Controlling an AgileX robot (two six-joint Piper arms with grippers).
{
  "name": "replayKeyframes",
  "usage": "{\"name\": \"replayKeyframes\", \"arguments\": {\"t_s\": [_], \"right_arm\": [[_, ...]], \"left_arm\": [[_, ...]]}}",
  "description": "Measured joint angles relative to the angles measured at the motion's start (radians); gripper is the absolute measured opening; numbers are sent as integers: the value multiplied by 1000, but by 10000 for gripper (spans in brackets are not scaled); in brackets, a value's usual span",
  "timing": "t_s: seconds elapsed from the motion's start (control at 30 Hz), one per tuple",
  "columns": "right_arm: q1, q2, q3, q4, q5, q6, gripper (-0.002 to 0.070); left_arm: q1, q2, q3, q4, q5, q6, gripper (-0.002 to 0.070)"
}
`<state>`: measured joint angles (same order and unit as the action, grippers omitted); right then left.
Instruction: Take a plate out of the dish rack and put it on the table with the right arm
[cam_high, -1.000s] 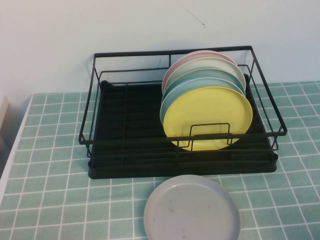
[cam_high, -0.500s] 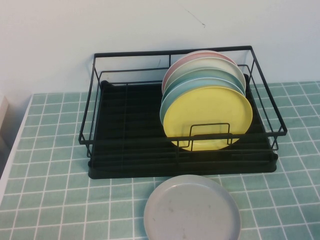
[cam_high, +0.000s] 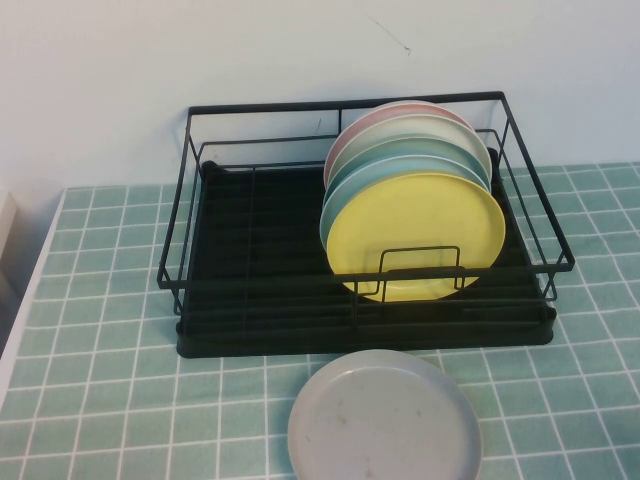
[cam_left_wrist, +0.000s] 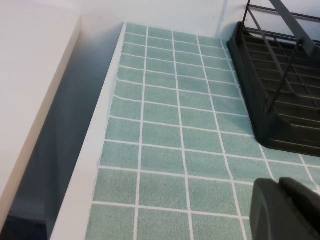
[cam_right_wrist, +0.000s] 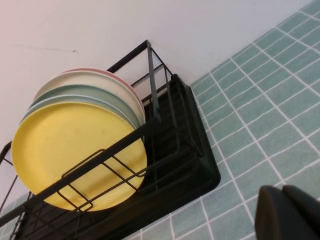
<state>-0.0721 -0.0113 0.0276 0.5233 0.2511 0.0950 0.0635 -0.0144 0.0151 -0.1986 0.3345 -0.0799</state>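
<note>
The yellow plate (cam_high: 415, 235) stands upright at the front of a row of plates in the black wire dish rack (cam_high: 250, 290). It also shows in the right wrist view (cam_right_wrist: 70, 155), behind the rack's wire loop holder. My right gripper (cam_right_wrist: 283, 190) is shut and empty over the green tiled table (cam_right_wrist: 260, 125), off the rack's right corner. My left gripper (cam_left_wrist: 280, 183) is shut and empty over the tiles left of the rack (cam_left_wrist: 280, 85). Neither arm shows in the high view.
A grey plate (cam_high: 385, 420) lies flat on the table (cam_high: 100, 350) in front of the rack. Light blue, cream and pink plates (cam_high: 410, 140) stand behind the yellow one. A white wall is behind the rack, and the table's left edge (cam_left_wrist: 95, 145) drops off.
</note>
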Motion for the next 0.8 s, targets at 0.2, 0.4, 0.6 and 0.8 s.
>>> {"name": "replayKeyframes", "arguments": {"t_s": [0.2, 0.4, 0.6, 0.8], "right_arm": [[0, 0, 0, 36, 14, -23, -3], [0, 15, -135, 41, 188, -260, -3], [0, 154, -392, 47, 246, -677, -3], [0, 283, -506, 78, 196, -830, -3]], "left_arm": [[0, 0, 0, 0, 0, 0, -3], [0, 0, 0, 0, 0, 0, -3], [0, 0, 0, 0, 0, 0, -3], [0, 0, 0, 0, 0, 0, -3]]}}
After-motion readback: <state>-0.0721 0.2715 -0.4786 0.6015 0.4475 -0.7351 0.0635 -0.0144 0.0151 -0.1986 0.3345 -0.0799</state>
